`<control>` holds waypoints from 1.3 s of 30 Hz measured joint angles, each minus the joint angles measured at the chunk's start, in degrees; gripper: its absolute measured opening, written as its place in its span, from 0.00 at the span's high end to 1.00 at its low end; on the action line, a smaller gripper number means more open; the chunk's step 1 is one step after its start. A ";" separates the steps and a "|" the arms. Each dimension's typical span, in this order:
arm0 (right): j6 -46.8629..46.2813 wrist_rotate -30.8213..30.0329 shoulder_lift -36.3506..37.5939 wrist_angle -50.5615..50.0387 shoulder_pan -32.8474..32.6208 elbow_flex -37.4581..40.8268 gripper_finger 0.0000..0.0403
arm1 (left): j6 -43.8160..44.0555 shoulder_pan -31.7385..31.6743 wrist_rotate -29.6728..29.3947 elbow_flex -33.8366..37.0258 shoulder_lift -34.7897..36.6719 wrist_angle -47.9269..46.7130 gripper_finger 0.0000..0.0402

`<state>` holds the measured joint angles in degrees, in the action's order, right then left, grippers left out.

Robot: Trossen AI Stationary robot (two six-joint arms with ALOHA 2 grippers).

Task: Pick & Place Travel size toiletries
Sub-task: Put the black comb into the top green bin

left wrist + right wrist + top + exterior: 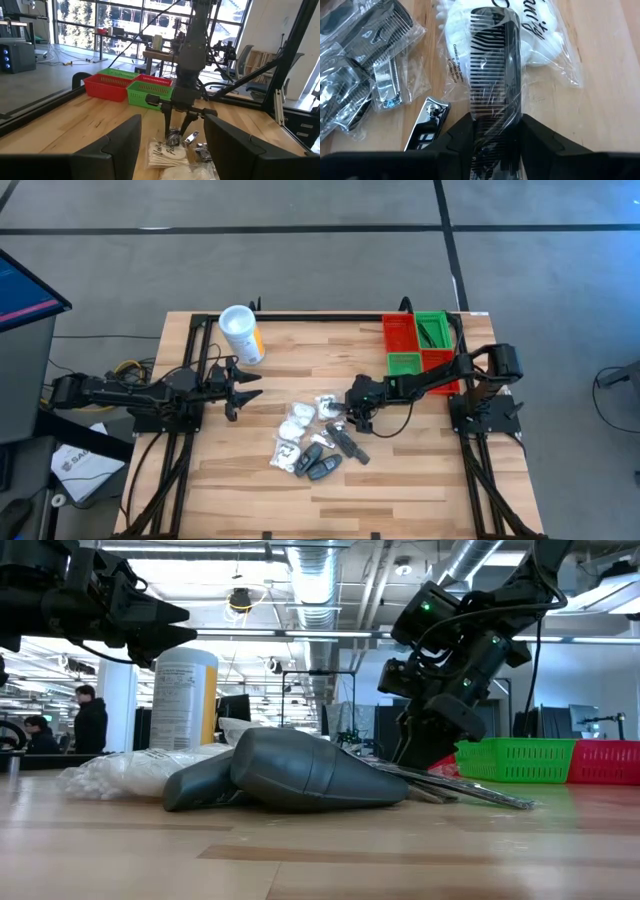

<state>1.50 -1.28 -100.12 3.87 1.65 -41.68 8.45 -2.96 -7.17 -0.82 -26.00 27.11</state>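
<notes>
The travel size toiletries (312, 442) lie in a loose pile at the table's middle: white clear-wrapped packets (296, 425) and dark little tubes (300, 775). My right gripper (345, 412) reaches in from the right and is shut on a clear-wrapped black comb (495, 70) at the pile's far right. A nail clipper (426, 125) and more wrapped items (360, 50) lie beside it. My left gripper (245, 385) hangs open and empty above the table's left part, left of the pile. My right gripper pinches the comb's near end (496, 131) between its two fingers (462, 137), one on each long edge, through the clear wrap. The fingers point down and lie along the comb. The comb's far end (495, 20) reaches over a white packet (540, 35); whether it is lifted I cannot tell.
A white canister with a yellow label (241, 333) stands at the far left of the table. Red and green bins (420, 345) stand at the far right. The near part of the table (400, 500) is bare wood. People show in the room behind (88, 720).
</notes>
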 joint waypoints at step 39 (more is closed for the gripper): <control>3.56 1.46 5.06 -23.35 5.59 -13.59 0.71 | 0.00 0.01 -0.01 0.00 0.02 0.00 0.48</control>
<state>5.06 0.18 -95.06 -19.48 7.24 -55.27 8.45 -2.95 -7.18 -0.82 -25.98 27.11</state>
